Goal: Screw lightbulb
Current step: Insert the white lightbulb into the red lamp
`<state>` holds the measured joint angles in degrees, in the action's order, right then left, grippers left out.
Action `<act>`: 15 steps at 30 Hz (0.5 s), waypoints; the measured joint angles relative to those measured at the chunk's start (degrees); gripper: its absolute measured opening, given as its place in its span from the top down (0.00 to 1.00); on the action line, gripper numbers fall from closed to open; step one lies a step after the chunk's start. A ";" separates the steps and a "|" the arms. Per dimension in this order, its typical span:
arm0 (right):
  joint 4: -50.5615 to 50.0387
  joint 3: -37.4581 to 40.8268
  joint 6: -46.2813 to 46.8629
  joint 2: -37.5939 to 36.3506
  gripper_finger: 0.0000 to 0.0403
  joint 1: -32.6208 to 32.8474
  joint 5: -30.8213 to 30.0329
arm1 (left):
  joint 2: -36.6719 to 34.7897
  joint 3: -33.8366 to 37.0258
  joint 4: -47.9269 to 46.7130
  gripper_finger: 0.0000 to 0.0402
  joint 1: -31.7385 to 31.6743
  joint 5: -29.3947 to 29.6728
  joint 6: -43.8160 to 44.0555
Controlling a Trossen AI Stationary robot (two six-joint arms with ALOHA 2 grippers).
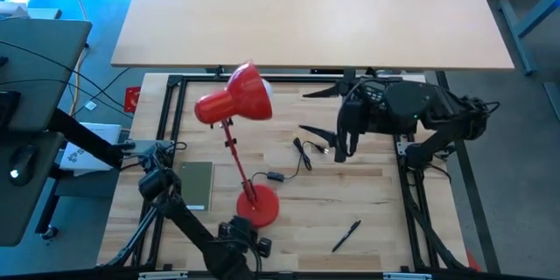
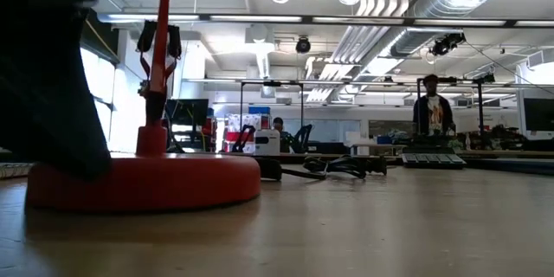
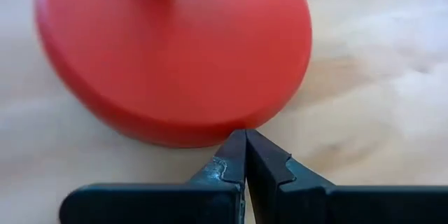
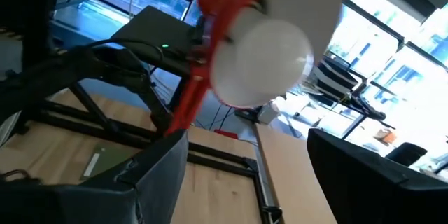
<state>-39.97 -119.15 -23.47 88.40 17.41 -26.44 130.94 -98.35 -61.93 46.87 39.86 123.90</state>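
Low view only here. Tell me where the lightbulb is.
Observer: The lightbulb sits in the mouth of the red lamp shade.
Operator: Report the right gripper.
Observer: The right gripper faces the bulb, jaws open, not touching it.
Operator: Now the left.
Observer: The left gripper is down at the rim of the lamp base, jaws shut on nothing.

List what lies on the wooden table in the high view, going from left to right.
Green pad → red lamp base → black cable → black pen → right tool, open above the table.
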 joint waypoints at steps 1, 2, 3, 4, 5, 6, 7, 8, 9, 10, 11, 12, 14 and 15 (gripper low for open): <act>-0.11 0.00 -0.13 0.00 0.29 0.12 -0.01 | 0.04 0.01 -1.66 1.00 -0.04 -0.21 -0.03; -0.14 0.00 -0.13 0.00 0.29 0.28 0.03 | 0.04 0.05 -3.36 1.00 -0.04 -0.48 -0.04; -0.40 0.00 -0.12 0.00 0.29 0.47 0.08 | 0.04 0.07 -4.89 1.00 -0.01 -0.88 -0.05; -0.81 0.00 -0.07 0.00 0.29 0.66 0.09 | 0.04 0.09 -6.18 1.00 -0.01 -1.36 -0.05; -1.12 0.00 0.04 0.00 0.29 0.79 0.09 | 0.06 0.11 -7.14 1.00 0.01 -1.78 -0.07; -1.41 0.00 0.07 0.00 0.29 0.83 0.09 | 0.08 0.11 -7.85 1.00 0.01 -1.96 -0.07; -1.87 0.00 0.07 0.00 0.29 1.09 0.11 | 0.10 0.11 -8.37 1.00 -0.01 -2.03 -0.20; -2.22 0.00 0.07 0.00 0.29 1.32 0.07 | 0.12 0.11 -8.79 1.00 -0.01 -2.06 -0.58; -2.53 0.00 0.07 0.00 0.29 1.44 0.08 | 0.15 0.11 -9.24 1.00 -0.01 -2.06 -0.64; -2.80 0.00 0.07 0.00 0.29 1.55 0.09 | 0.15 0.11 -9.66 1.00 -0.01 -2.07 -1.04; -2.96 0.00 0.13 0.01 0.29 1.75 0.09 | 0.15 0.11 -10.21 1.00 0.06 -2.11 -1.26; -3.17 0.00 0.45 0.02 0.29 1.88 0.09 | 0.15 0.11 -10.97 1.00 0.21 -2.27 -1.45; -3.53 0.00 0.72 0.02 0.29 1.98 0.11 | 0.15 0.13 -12.76 1.00 0.79 -3.02 -1.59; -3.80 0.00 1.07 0.02 0.29 2.13 0.11 | 0.15 0.15 -13.54 1.00 1.19 -3.43 -1.72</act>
<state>-43.76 -119.15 -22.40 88.42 19.53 -26.33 131.09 -98.19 -75.47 48.05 36.42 122.19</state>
